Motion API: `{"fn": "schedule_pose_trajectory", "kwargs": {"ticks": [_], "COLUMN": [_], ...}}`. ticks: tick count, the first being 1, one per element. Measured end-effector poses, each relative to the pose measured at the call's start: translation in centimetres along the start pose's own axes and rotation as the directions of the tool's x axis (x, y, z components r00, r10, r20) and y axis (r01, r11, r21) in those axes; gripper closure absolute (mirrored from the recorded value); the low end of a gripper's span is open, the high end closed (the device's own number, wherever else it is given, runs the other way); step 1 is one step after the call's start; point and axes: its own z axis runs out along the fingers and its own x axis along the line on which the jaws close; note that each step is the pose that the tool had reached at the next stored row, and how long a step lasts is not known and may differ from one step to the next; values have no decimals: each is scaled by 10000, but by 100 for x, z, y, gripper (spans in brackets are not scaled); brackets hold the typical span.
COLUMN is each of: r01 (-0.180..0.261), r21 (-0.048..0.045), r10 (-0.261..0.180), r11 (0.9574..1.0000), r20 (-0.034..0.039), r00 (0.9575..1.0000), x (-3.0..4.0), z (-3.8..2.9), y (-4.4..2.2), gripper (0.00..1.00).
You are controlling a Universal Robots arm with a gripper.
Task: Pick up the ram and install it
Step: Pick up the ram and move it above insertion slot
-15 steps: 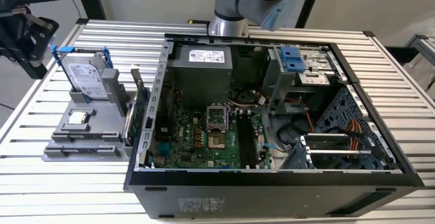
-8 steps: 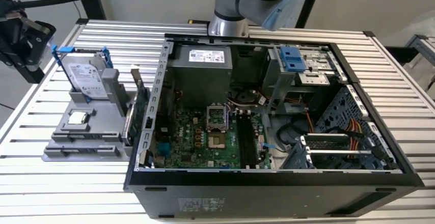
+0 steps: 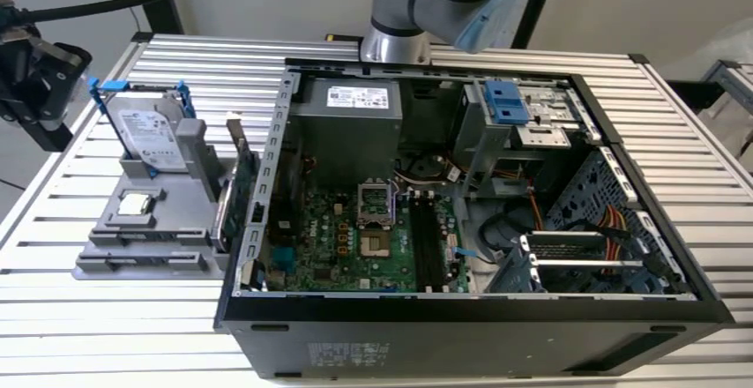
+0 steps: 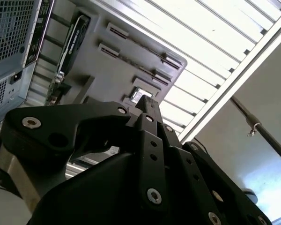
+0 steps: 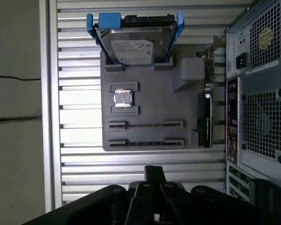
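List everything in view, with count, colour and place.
computer case: one, black, open, on the slatted table.
motherboard: one, green, inside the case.
holder: one, grey, beside the case.
hard drive: one, silver in blue frame, standing in the holder.
processor chip: one, silver, on the holder.
green card: one, upright between holder and case.
ram: count and colour unclear, thin strips edge-on in the holder's slots.
gripper: one, black, shut, empty, near the holder.

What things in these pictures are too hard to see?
- Ram: whether it sits in the gray holder's thin slots, first wrist view, too small to tell.
- Motherboard slots, exterior view: dark and tiny, filled or not unclear.
- Gray holder, second wrist view: partly behind the gripper.
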Motion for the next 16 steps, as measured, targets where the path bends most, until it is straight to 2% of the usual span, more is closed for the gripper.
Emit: {"fn": "schedule_pose_trajectory", "kwargs": {"ticks": [3,16], "r01": [49,321], "r21": [-6,-25], "r10": [-49,-321], "r11": [10000,9995], "r20": [-3,-15], "r00": [10000,9995], "x": [-1,-6], "z": [-1,-1], "y": [-22,-27], "gripper": [100,100]}}
